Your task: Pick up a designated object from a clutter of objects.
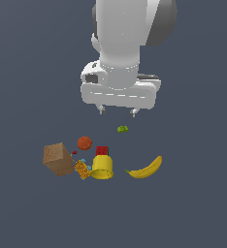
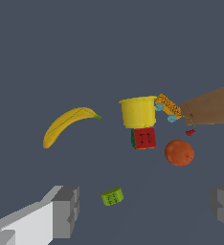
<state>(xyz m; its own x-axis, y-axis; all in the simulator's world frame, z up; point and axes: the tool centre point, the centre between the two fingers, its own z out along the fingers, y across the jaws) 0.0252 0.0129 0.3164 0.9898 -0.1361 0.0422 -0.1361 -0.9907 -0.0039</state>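
Yellow marks two things here, so our first risk is confusion: the banana (image 1: pixel 145 169) is our target, lying alone at the exterior view's right of the pile, while the yellow cup (image 1: pixel 102 167) stands just beside the red block (image 1: pixel 102 151). Our gripper (image 1: pixel 118 111) hangs above the floor with its fingers (image 2: pixel 65 211) spread wide and nothing between them. If we descend from where we are, we judge we would land nearer the tiny green piece (image 1: pixel 122 129) than the fruit, so we must shift toward the banana first. Its curve is another hazard: closing across a tapered tip could let it roll or squirt out, so we would aim for the thick middle. Toward the cup there is a clear gap, which should give a finger room, and the far side of the banana is bare floor. The orange-red ball (image 1: pixel 84 143), the orange patterned piece (image 1: pixel 81 169) and the tan wooden block (image 1: pixel 58 159) sit well apart from the banana, beyond the cup, and should not hinder us.
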